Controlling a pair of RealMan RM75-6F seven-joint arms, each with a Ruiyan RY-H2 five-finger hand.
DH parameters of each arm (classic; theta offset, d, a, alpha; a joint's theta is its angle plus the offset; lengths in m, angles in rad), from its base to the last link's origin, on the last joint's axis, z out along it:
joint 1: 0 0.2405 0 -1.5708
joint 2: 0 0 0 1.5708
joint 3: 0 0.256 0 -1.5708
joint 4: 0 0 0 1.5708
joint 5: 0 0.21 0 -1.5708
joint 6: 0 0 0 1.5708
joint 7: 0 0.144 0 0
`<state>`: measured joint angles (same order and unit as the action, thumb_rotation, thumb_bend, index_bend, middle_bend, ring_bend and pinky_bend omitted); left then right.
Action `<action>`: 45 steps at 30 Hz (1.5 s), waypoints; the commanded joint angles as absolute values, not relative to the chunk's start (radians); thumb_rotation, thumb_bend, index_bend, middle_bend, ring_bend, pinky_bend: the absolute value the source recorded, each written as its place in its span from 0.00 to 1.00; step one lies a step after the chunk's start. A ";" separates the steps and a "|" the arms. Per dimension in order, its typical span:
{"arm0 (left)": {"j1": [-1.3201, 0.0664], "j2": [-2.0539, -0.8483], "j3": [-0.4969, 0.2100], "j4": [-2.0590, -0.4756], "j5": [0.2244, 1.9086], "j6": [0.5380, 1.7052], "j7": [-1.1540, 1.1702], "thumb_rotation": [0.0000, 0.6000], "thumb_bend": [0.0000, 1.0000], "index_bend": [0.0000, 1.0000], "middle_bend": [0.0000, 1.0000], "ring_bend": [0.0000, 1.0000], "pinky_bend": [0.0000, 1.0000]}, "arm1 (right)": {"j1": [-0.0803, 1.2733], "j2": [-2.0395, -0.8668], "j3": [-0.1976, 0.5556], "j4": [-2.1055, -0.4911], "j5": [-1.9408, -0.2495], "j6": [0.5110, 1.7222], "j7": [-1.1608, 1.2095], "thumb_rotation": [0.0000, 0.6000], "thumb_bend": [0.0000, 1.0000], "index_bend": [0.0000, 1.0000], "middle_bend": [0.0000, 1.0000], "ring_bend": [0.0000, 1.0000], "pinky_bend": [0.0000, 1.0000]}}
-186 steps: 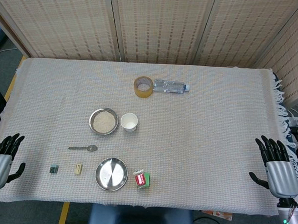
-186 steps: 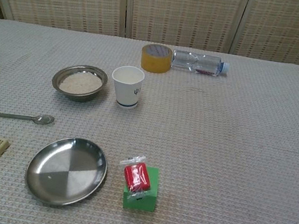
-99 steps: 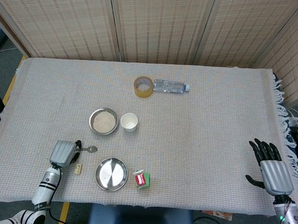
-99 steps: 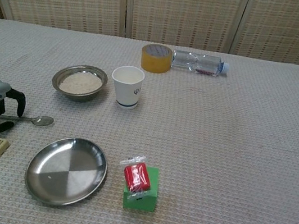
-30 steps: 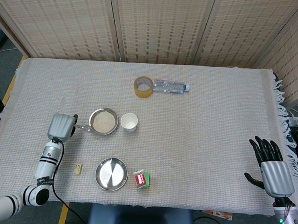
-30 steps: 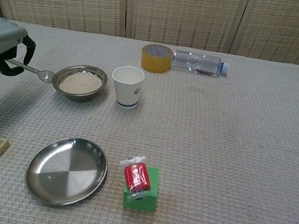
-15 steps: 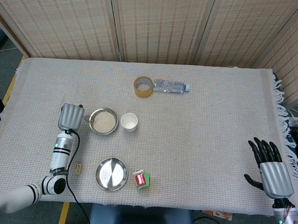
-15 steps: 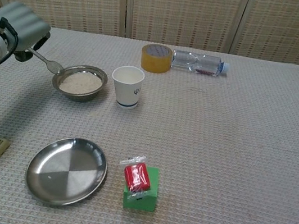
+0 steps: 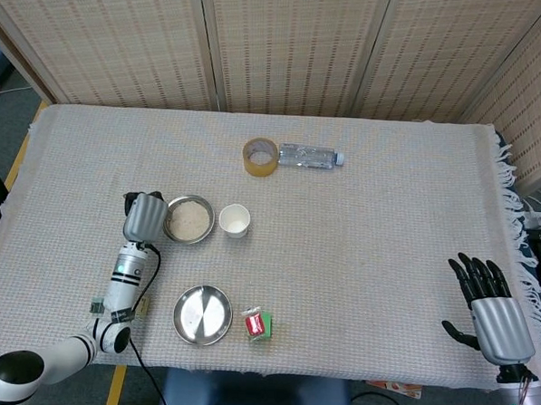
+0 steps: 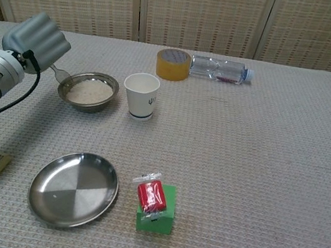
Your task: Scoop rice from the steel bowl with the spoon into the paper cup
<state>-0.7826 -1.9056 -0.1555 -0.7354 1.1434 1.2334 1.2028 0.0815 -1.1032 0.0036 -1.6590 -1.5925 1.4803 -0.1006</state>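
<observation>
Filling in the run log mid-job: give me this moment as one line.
phase: scooping | left robot hand: holds spoon at steel bowl rim | right robot hand: open, idle | paper cup: upright beside bowl

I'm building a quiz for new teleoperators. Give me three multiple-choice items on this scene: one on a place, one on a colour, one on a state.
1. Where does the paper cup stand?
A. right of the steel bowl
B. on the flat steel plate
C. beside the green block

2. What colour is the tape roll?
A. blue
B. yellow-brown
C. white

3. How is the water bottle?
A. upright
B. lying on its side
C. held by the right hand

Answers:
1. A: in the chest view the cup stands just right of the bowl of rice.
2. B: the roll by the bottle is yellow-brown.
3. B: it lies flat at the table's far side, cap pointing right; the right hand rests far off, fingers spread, while the left hand holds the spoon at the bowl's rim.
</observation>
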 commanded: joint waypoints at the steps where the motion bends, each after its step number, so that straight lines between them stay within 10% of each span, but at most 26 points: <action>1: -0.781 -1.930 -0.149 -0.702 1.161 1.229 1.189 1.00 0.39 0.75 1.00 1.00 1.00 | 0.081 -1.101 0.003 -1.661 -1.593 1.480 -0.100 1.00 0.07 0.00 0.00 0.00 0.00; 27: -0.769 -1.975 -0.184 -0.707 1.192 1.206 1.161 1.00 0.40 0.76 1.00 1.00 1.00 | 0.085 -1.094 0.010 -1.666 -1.570 1.456 -0.099 1.00 0.07 0.00 0.00 0.00 0.00; 45: -0.745 -1.852 -0.296 -1.007 1.017 1.081 1.113 1.00 0.39 0.76 1.00 1.00 1.00 | 0.087 -1.093 0.013 -1.667 -1.560 1.448 -0.100 1.00 0.07 0.00 0.00 0.00 0.00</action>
<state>-0.7524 -1.8909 -0.2635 -0.9367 1.0763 1.1243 1.1212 0.0867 -1.0926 0.0133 -1.6667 -1.5600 1.4482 -0.1001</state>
